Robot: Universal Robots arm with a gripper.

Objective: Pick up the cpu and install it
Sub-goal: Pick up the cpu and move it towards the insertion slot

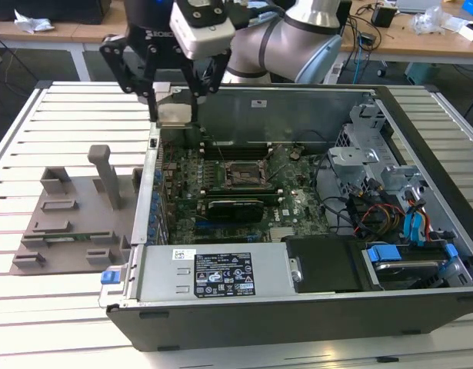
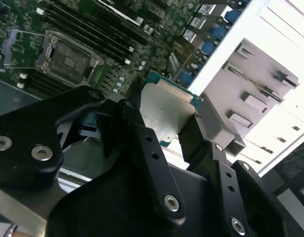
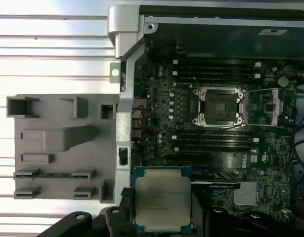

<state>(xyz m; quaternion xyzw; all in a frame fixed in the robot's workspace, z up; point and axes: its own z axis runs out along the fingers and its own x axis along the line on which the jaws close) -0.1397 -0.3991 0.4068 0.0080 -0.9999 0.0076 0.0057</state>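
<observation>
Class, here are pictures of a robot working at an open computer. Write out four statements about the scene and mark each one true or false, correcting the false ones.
1. The hand holds the cpu. True.
2. The cpu sits in the socket. False: the socket is empty, and the cpu is in the hand, off to one side of it.
3. The grey tray lies outside the computer case, on the exterior view's left. True.
4. The computer case is closed up. False: its side is open, and the motherboard is exposed.
</observation>
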